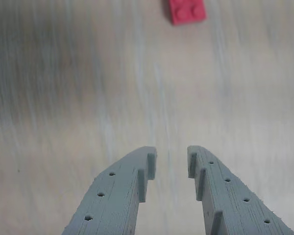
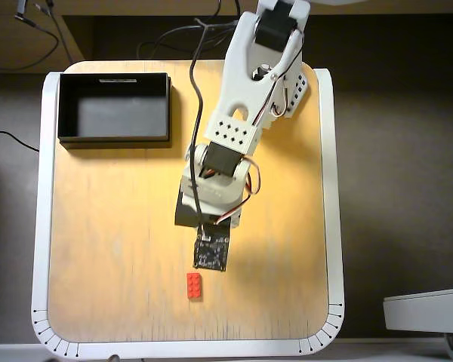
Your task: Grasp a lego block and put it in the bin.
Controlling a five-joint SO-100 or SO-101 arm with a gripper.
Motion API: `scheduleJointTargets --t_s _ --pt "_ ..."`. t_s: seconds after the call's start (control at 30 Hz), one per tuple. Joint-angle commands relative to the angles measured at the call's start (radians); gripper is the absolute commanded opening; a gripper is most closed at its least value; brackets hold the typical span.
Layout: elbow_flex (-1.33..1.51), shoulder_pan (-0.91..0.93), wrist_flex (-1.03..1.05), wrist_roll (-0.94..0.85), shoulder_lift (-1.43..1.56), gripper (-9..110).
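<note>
I'm on the approach, with my pincer (image 1: 172,161) empty, its jaws a little apart above the bare desk (image 2: 121,226), and the lego block (image 1: 186,11) lying ahead and slightly right in the wrist view, far from the bin (image 2: 114,136), so next I judge I must reach forward and descend around it.

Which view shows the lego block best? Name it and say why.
The overhead view: the whole lego block lies there on the table, just below the arm's camera board in the picture. The wrist view shows only part of it, cut by the top edge, ahead of the open gripper.
</note>
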Motion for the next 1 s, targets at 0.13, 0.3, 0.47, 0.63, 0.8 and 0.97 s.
scheduleJointTargets --t_s 0.13,0.3,0.47,0.63,0.8,0.97 --pt "-0.318 0.006 0.012 0.054 -0.144 14" --pt "-0.433 0.017 0.012 0.074 -0.247 17" --pt "-0.520 0.034 0.011 0.081 -0.345 21" --pt "-0.552 0.040 -0.003 0.089 -0.410 23" --pt "-0.552 0.046 -0.084 0.089 -0.449 25" --pt "-0.557 0.049 -0.164 0.097 -0.480 25"
